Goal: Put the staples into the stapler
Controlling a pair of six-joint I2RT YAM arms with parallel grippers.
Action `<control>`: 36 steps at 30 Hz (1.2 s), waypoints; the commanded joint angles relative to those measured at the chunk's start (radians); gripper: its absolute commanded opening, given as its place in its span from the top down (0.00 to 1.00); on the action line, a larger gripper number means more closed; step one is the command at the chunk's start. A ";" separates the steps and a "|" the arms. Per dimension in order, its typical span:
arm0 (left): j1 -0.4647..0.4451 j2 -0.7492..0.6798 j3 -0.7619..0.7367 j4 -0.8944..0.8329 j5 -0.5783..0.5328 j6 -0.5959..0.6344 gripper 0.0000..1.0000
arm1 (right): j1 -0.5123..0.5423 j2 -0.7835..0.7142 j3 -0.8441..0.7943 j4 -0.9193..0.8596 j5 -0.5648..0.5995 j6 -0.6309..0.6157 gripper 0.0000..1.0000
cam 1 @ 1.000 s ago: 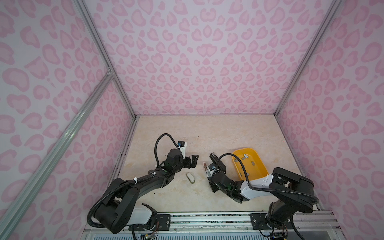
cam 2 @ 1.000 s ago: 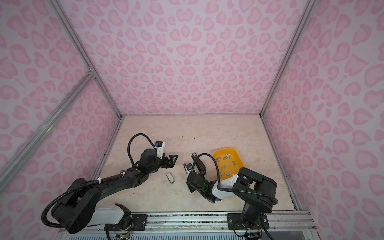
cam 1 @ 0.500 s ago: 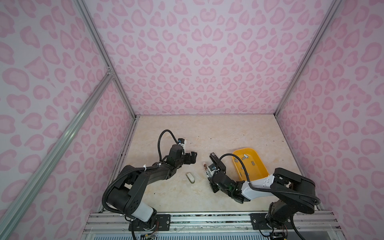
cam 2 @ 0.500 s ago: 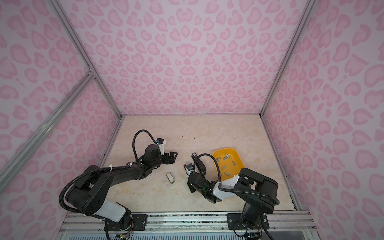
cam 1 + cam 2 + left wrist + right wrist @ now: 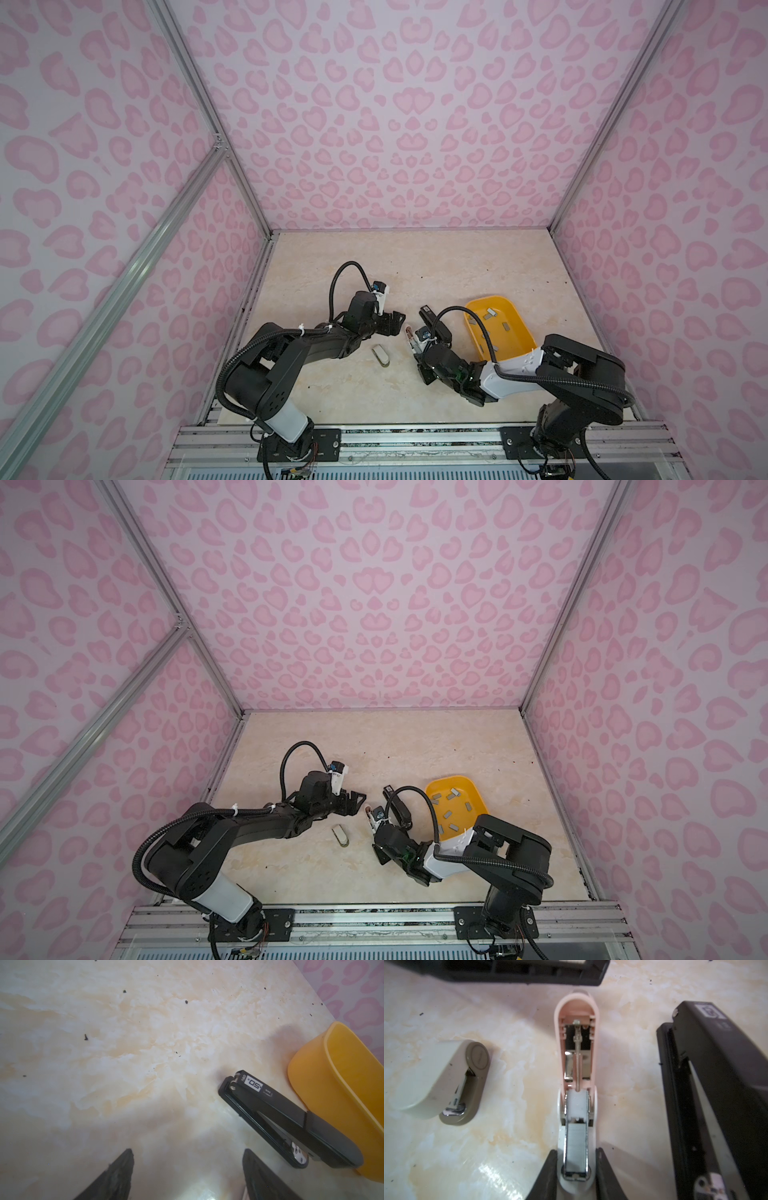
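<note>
A small pink and white stapler [image 5: 576, 1028] lies with its lid swung open. My right gripper [image 5: 576, 1150] is shut on its white base. A grey strip of staples [image 5: 576, 1142] sits in its metal channel, between the fingers. In both top views this stapler [image 5: 409, 333] [image 5: 369, 812] lies mid-table, ahead of the right gripper [image 5: 417, 348]. More staples [image 5: 449, 814] lie loose in the yellow tray [image 5: 486, 298]. My left gripper [image 5: 188, 1150] [image 5: 397, 322] hangs open and empty over bare table, left of the pink stapler.
A long black stapler [image 5: 286, 1118] [image 5: 716, 1095] lies between the pink stapler and the yellow tray [image 5: 311, 1076], close to the tray's wall. A small beige stapler [image 5: 442, 1080] [image 5: 381, 356] rests shut on the table near the left arm. Pink patterned walls enclose the table.
The left arm has swung its elbow forward and right, its gripper has shifted slightly right, and its jaws have narrowed a little. The right gripper and pink stapler have stayed still.
</note>
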 commanded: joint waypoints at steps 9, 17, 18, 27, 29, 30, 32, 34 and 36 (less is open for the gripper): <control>-0.069 -0.085 -0.057 0.054 -0.011 0.065 0.22 | 0.000 0.001 0.002 -0.041 -0.022 0.025 0.83; -0.141 -0.116 -0.097 0.077 -0.030 0.088 0.26 | -0.006 -0.010 -0.009 -0.020 -0.014 0.035 0.76; -0.147 -0.120 -0.099 0.076 -0.031 0.089 0.26 | -0.005 -0.015 -0.013 -0.017 -0.015 0.033 0.76; -0.193 -0.134 -0.139 0.108 -0.059 0.101 0.28 | -0.007 -0.068 -0.022 -0.028 -0.012 0.027 0.70; -0.200 -0.135 -0.136 0.109 -0.061 0.105 0.29 | -0.006 -0.094 -0.023 -0.046 -0.009 0.027 0.67; -0.202 -0.136 -0.137 0.110 -0.063 0.105 0.29 | -0.007 -0.113 -0.026 -0.057 -0.004 0.026 0.66; -0.206 -0.137 -0.137 0.111 -0.064 0.106 0.30 | -0.007 -0.153 -0.036 -0.071 0.003 0.027 0.64; -0.207 -0.137 -0.136 0.112 -0.067 0.112 0.30 | -0.006 -0.191 -0.051 -0.080 0.010 0.027 0.60; -0.209 -0.134 -0.132 0.110 -0.074 0.114 0.30 | -0.007 -0.233 -0.065 -0.095 0.020 0.027 0.55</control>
